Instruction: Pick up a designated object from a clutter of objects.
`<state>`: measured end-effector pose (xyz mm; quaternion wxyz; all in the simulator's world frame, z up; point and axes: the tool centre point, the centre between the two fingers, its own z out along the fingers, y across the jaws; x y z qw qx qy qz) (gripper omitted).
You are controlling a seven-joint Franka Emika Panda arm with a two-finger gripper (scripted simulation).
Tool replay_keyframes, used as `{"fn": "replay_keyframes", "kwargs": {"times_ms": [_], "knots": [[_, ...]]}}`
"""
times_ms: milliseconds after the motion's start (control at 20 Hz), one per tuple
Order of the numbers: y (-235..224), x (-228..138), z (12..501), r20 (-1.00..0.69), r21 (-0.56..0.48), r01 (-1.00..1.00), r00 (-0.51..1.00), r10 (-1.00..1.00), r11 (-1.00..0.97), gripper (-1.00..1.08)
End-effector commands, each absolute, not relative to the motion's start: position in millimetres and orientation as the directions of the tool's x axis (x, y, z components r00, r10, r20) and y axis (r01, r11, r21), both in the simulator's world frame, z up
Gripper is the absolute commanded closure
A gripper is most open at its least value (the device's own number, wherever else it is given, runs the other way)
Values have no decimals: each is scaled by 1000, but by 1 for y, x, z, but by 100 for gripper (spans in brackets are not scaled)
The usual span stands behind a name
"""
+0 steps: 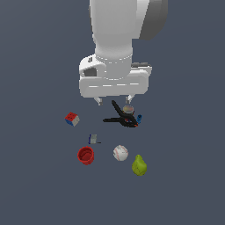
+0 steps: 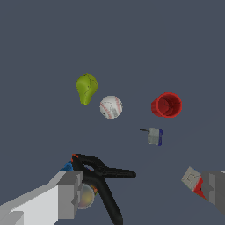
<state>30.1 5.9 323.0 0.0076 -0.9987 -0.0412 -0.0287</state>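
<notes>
The red cup [image 1: 85, 155] sits upright on the floor, near the grey box [image 1: 93, 139] and apart from the baseball [image 1: 120, 153]. The gripper [image 1: 114, 101] hangs spread and empty above the clamp [image 1: 121, 117].

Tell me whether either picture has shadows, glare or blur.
Exterior view: flat, even light, no cast shadow under the red cup or baseball, edges slightly soft. Wrist view: sharper, also shadowless, with the tool fingers cropped at the frame edge.
</notes>
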Motion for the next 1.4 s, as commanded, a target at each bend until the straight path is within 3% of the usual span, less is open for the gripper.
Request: {"fn": "replay_keyframes", "kwargs": {"times_ms": [0, 750, 1350], "knots": [[-1, 39, 312, 54, -11, 101, 993, 100, -995, -92], [-73, 104, 193, 23, 1, 283, 959, 283, -959, -92], [-118, 122, 111, 3, 1, 387, 922, 387, -922, -92]]}}
